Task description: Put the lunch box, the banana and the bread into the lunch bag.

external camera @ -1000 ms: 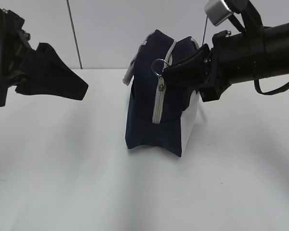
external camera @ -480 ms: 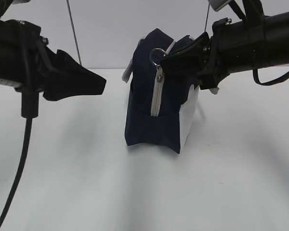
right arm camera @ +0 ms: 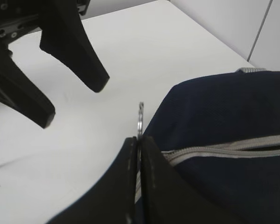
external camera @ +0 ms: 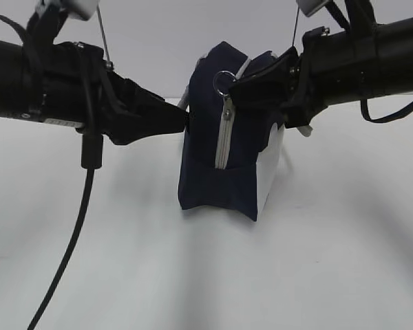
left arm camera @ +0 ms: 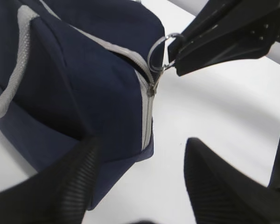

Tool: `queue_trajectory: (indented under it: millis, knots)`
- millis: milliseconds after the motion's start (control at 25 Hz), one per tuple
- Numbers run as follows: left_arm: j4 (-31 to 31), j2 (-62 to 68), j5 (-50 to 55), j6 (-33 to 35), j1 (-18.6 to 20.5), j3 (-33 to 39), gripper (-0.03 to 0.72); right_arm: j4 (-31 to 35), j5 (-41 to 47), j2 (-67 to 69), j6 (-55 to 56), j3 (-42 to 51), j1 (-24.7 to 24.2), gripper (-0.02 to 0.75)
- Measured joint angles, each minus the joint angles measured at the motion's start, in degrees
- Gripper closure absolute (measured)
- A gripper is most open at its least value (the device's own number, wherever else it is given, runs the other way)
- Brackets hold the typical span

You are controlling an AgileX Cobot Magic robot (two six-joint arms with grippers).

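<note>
The lunch bag (external camera: 227,134) stands upright on the white counter (external camera: 206,268), navy body with a white side panel (external camera: 270,172) on the side under the right gripper (external camera: 235,88). The right gripper comes in from the right at the level of the bag's top edge, and its jaws are pressed together on the metal ring pull (external camera: 224,80) of the grey zipper (external camera: 224,137); in the right wrist view the ring (right arm camera: 140,122) stands edge-on, clamped between the two black fingers (right arm camera: 156,186), with the bag's blue fabric and the zipper track (right arm camera: 224,150) running off to the right of the fingertips. Below the ring, the zipper runs down the bag's near end face. The left gripper (external camera: 182,118) reaches in from the left at the same height, its tip touching or just beside the bag's upper left side; contact cannot be confirmed from the exterior view. The left wrist view shows its two fingers (left arm camera: 70,186) spread apart and holding nothing, the bag's lower corner (left arm camera: 130,149) between them and a little ahead, and the right gripper (left arm camera: 177,56) pinching the ring (left arm camera: 158,49) above. A grey webbing handle (left arm camera: 16,70) curves over the bag's far side, left of the left gripper's fingers. The zipper appears closed below the ring and open above it.
</note>
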Motion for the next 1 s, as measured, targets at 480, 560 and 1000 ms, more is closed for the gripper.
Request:
queue_trajectory:
  millis: [480,560,1000]
  knots:
    - [-12.91,9.24,1.21,12.10,0.00,0.00,0.272,0.00,0.00,0.57,0.00,-0.27,0.00,0.738]
    - [-15.89,9.63,1.23,14.59,0.00,0.00,0.272,0.00,0.00,0.57,0.00,-0.27,0.00,0.738]
    - [-22.88,12.65,0.82,20.64,0.00,0.00,0.272,0.00,0.00,0.57,0.00,-0.27,0.00,0.738]
